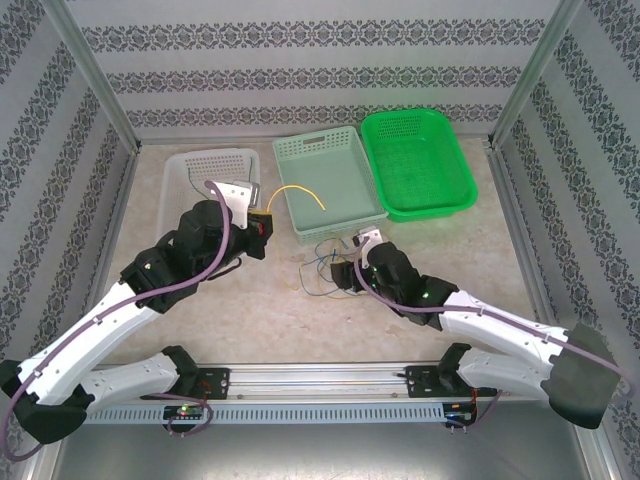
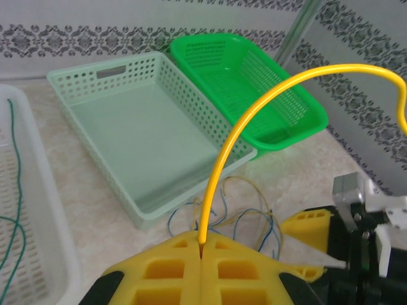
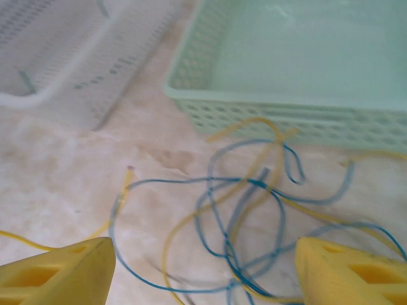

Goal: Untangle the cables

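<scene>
We see a left arm (image 1: pixel 100 330) and a right arm (image 1: pixel 500 325), both white with black joints. A thick purple cable (image 1: pixel 226 228) runs along each one. The fingers (image 2: pixel 172 267) are chunky yellow blocks with square holes.

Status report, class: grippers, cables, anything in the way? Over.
Left gripper shut on yellow cable. Right gripper open above blue-yellow tangle. Pale green basket just behind.

top: high, rear, facing forward | wrists: low, close | shared: mint basket (image 1: pixel 345 170)
</scene>
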